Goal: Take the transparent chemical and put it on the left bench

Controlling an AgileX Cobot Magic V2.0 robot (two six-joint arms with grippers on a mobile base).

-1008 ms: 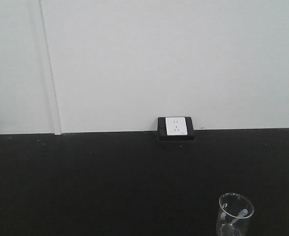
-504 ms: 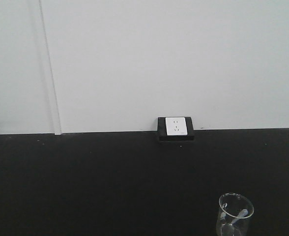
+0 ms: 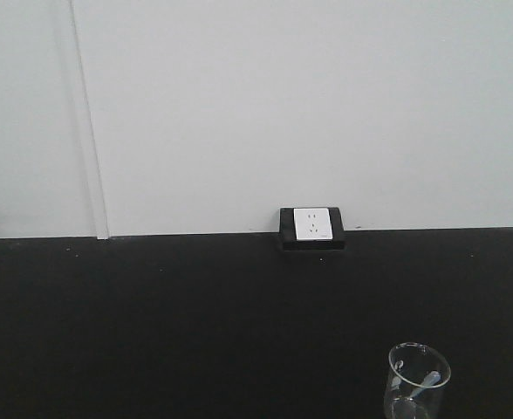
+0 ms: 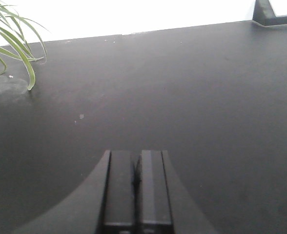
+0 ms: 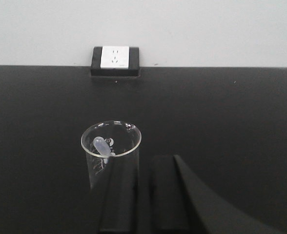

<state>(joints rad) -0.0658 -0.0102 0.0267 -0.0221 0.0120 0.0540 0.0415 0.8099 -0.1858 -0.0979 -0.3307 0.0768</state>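
The transparent chemical (image 3: 418, 384), a clear glass beaker (image 5: 111, 146) with a small white dropper bulb (image 5: 102, 145) inside, stands upright on the bench (image 3: 195, 314), a matte black worktop along a white wall. My right gripper (image 5: 143, 161) sits just right of the beaker. Its left finger (image 5: 120, 195) overlaps the beaker's lower right side, its jaws are a narrow gap apart, and nothing is between them. My left gripper (image 4: 136, 152) is shut and empty, hovering over bare worktop (image 4: 182, 87).
A white power socket (image 3: 311, 225) in a black frame sits at the wall behind the beaker, also visible as socket (image 5: 114, 57). Green plant leaves (image 4: 11, 44) hang over the bench at the far left of the left wrist view.
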